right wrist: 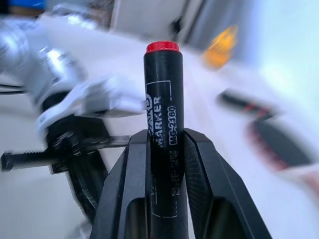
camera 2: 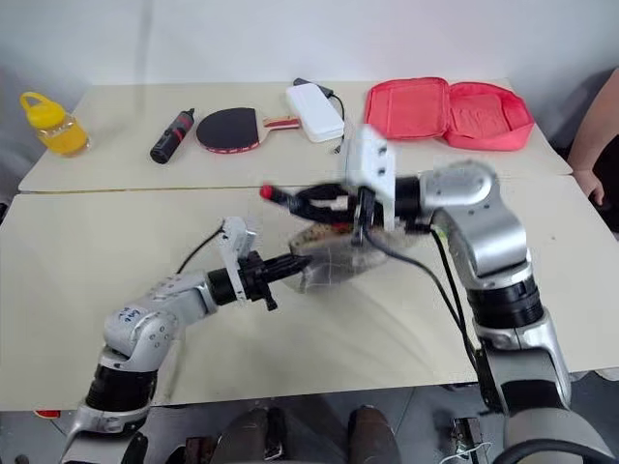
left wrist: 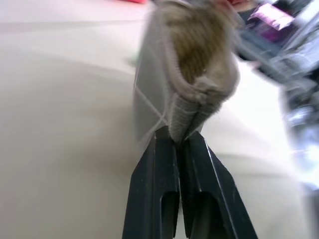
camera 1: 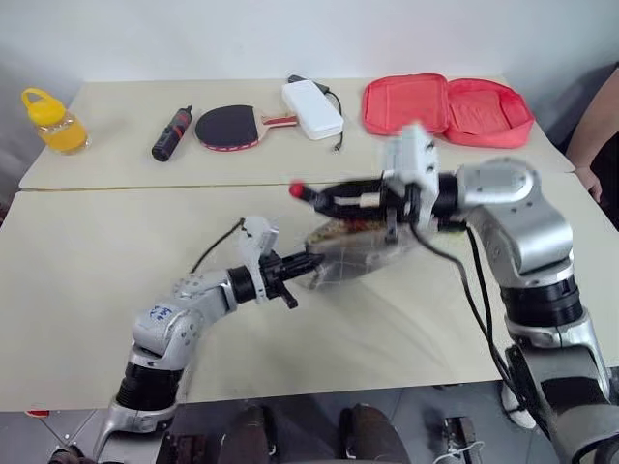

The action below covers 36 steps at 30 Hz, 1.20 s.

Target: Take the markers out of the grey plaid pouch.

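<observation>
The grey plaid pouch (camera 1: 360, 253) hangs tilted just above the table, its tan-lined mouth facing up. My left gripper (camera 1: 311, 259) is shut on the pouch's edge, and the fabric is pinched between its black fingers (left wrist: 154, 164) in the left wrist view. Just above the pouch's mouth, my right gripper (camera 1: 334, 200) is shut on a marker (right wrist: 163, 99). The marker is slim, with a black body and a red end cap (camera 1: 296, 190). It lies level, pointing left, and is clear of the pouch. What else the pouch holds is hidden.
On the far table stand a yellow bottle (camera 1: 53, 121), a black-and-red cylinder (camera 1: 171, 133), a table-tennis paddle (camera 1: 232, 126), a white power bank (camera 1: 311, 108) and an open pink-red zip case (camera 1: 447, 108). A person's arm (camera 1: 595, 145) is at the right edge.
</observation>
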Each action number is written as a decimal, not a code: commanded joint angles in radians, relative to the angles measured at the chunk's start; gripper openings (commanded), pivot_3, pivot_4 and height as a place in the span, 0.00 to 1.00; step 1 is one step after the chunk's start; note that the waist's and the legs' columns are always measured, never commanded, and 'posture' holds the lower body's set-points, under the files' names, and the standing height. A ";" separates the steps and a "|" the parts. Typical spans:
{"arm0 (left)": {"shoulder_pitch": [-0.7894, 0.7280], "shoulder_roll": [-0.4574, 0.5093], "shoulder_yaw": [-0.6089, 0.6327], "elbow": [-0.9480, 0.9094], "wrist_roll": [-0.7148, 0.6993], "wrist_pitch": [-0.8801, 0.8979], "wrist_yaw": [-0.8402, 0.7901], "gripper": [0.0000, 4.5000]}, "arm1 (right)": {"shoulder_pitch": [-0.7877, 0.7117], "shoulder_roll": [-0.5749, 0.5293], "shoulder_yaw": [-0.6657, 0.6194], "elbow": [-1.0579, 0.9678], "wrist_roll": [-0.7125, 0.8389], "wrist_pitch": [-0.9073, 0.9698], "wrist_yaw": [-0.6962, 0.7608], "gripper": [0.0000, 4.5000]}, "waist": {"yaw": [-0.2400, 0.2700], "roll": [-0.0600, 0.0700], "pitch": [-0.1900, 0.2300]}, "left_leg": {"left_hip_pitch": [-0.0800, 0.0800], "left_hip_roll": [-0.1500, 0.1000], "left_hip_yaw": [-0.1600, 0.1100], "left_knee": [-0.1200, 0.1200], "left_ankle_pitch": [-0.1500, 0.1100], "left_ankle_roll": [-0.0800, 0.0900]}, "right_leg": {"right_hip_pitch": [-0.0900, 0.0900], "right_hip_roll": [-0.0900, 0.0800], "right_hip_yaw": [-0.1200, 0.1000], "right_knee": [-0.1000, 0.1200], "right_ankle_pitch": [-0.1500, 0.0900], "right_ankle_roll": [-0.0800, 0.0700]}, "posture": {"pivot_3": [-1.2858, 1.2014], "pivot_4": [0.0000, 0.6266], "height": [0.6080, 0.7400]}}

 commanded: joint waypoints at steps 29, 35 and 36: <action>0.265 0.218 0.158 0.032 0.290 -0.450 -0.113 0.67 | 0.263 -0.166 0.101 0.391 -0.330 -0.493 -0.043 0.82 | -0.020 -0.001 0.002 | -0.008 0.002 0.011 0.001 0.001 -0.001 | -0.017 0.000 0.006 0.010 0.000 0.000 | 0.52 0.24 1.00; 0.413 0.190 0.345 -0.106 0.052 -0.336 -0.147 0.88 | 0.300 -0.122 -0.028 0.251 -0.083 -0.279 -0.018 1.00 | -0.026 -0.001 0.002 | -0.007 0.003 0.010 0.001 0.001 -0.001 | -0.018 0.000 0.006 0.012 0.000 0.000 | 0.52 0.24 1.00; 0.435 0.183 0.373 -0.127 0.019 -0.309 -0.134 0.88 | 0.318 -0.113 -0.051 0.237 -0.056 -0.266 -0.028 1.00 | -0.025 -0.001 0.002 | -0.007 0.003 0.010 0.001 0.001 -0.001 | -0.018 0.000 0.006 0.012 0.000 0.000 | 0.52 0.24 1.00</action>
